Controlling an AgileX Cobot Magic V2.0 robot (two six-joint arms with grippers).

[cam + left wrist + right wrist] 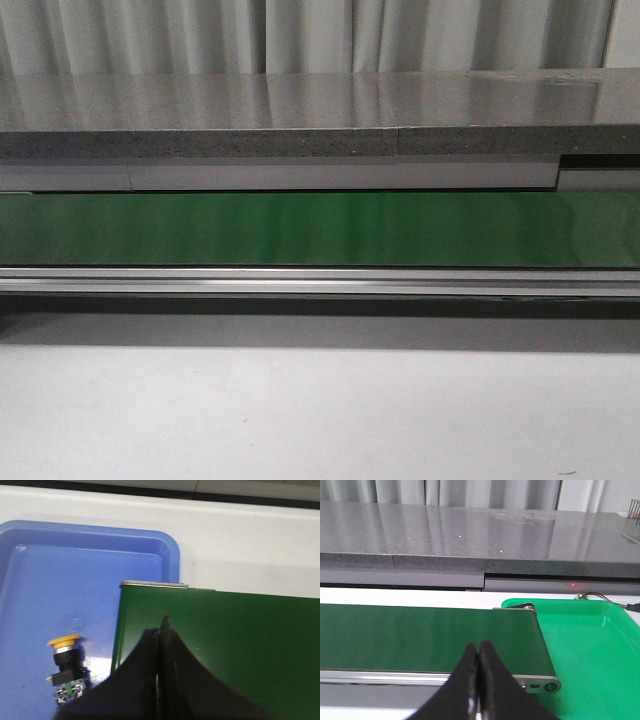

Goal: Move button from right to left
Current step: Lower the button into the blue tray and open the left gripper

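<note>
The button [67, 665], with a yellow cap on a black body, lies in the blue tray [90, 570] beside the end of the green belt. My left gripper [161, 630] is shut and empty, over the belt's end next to the tray. My right gripper [478, 652] is shut and empty, over the near edge of the belt by its other end. No gripper and no button shows in the front view.
The green conveyor belt [320, 228] runs across the front view behind the white table [320, 410]. A green tray [590, 650] sits at the belt's right end, nothing visible in it. A grey stone counter [320, 110] stands behind.
</note>
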